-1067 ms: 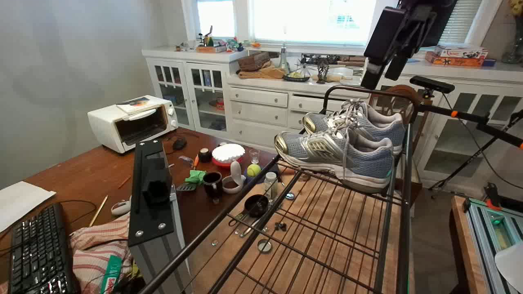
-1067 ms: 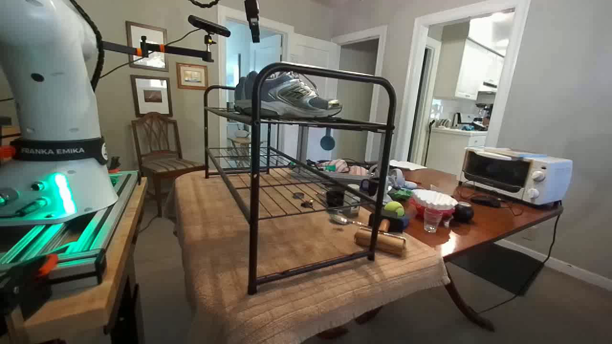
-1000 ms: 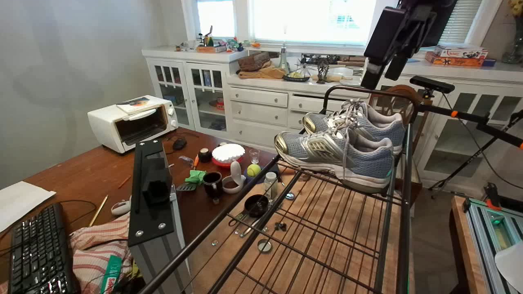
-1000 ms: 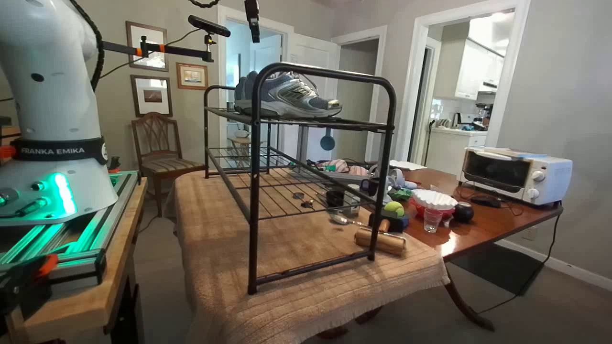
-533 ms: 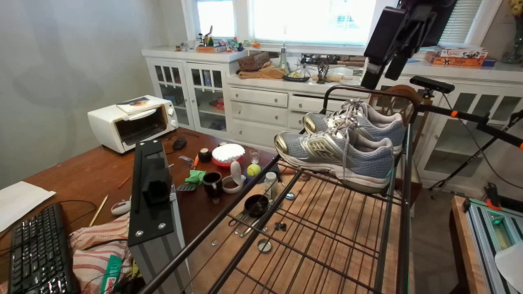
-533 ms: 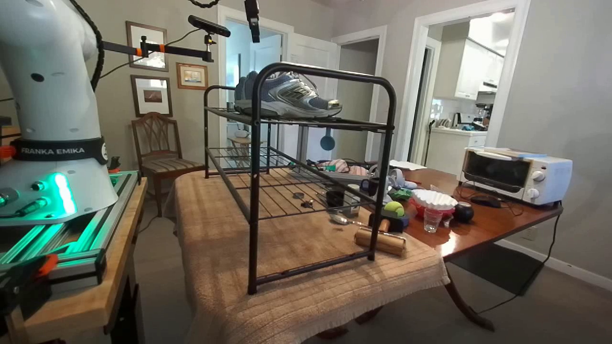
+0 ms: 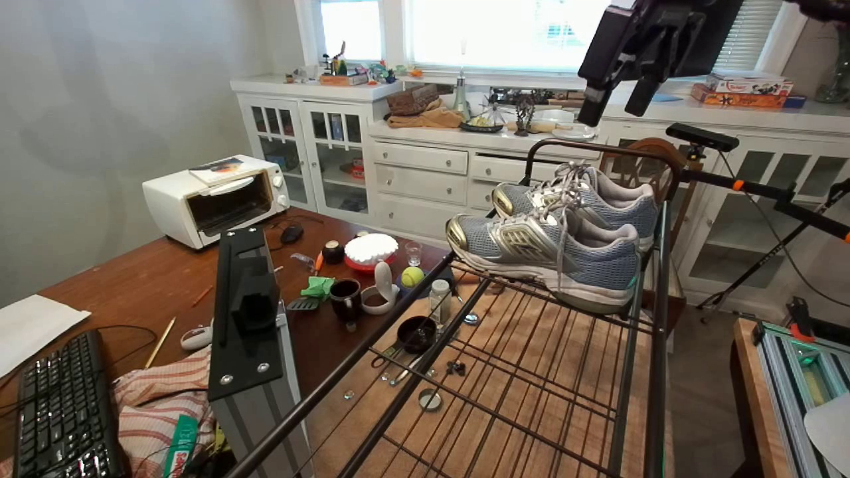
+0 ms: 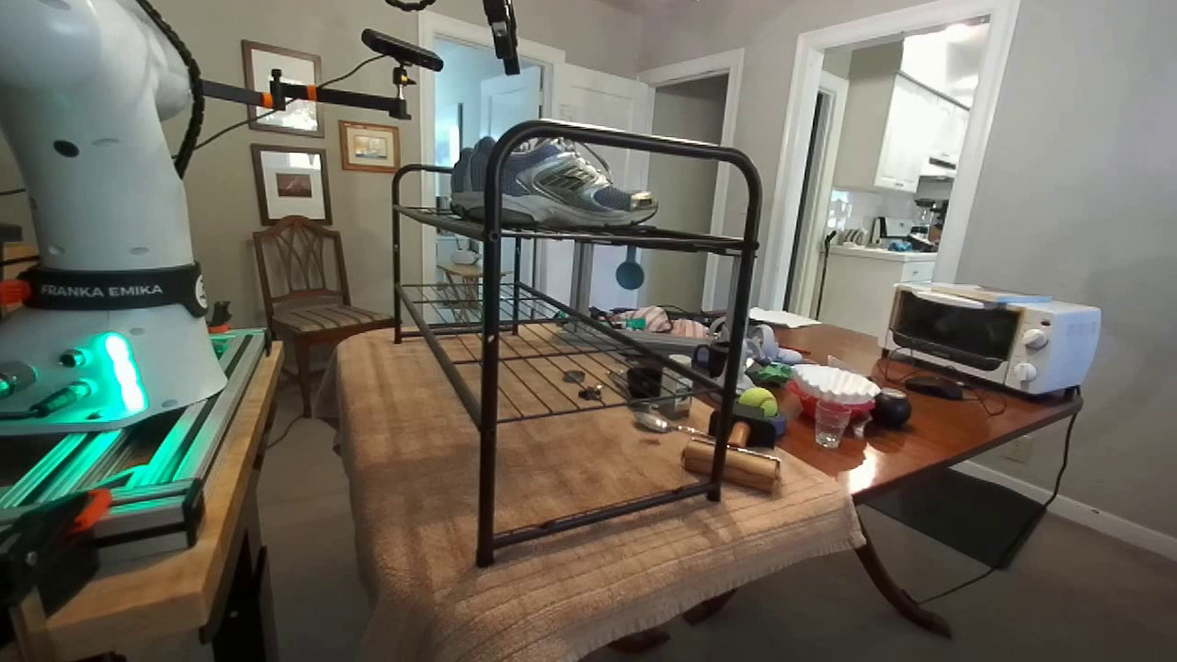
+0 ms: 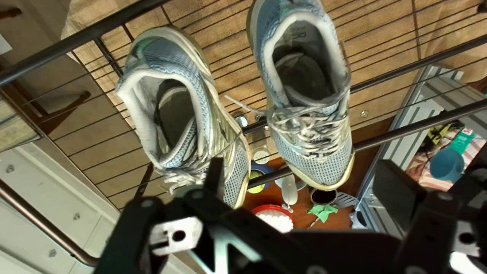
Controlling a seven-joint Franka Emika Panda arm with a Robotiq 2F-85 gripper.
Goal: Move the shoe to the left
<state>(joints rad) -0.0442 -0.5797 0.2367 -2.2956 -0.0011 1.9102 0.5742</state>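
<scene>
A look-alike pair of grey and white mesh sneakers stands upright on the dark metal rack's top shelf. In an exterior view one shoe (image 7: 524, 245) is nearer the camera and the other shoe (image 7: 607, 192) stands behind it. In an exterior view the foreground shoe (image 8: 561, 188) mostly hides its mate. In the wrist view the pair shows as a right shoe (image 9: 317, 161) and a left shoe (image 9: 171, 57), toes toward the jaws. My gripper (image 9: 304, 175) is open and empty. It hangs above the shoes, apart from them, in both exterior views (image 7: 614, 109) (image 8: 508, 60).
The rack (image 8: 487, 368) has raised end hoops (image 7: 604, 147) and a lower wire shelf. An aluminium-profile post with a black top (image 7: 246, 318) stands beside it. Cups, a tennis ball (image 7: 412, 277) and a toaster oven (image 7: 212, 199) are on the table. A camera on an arm (image 7: 702, 136) stands behind the rack.
My gripper has moved slightly up and left in an exterior view, and slightly right and up in an exterior view. The shoes and rack have not moved.
</scene>
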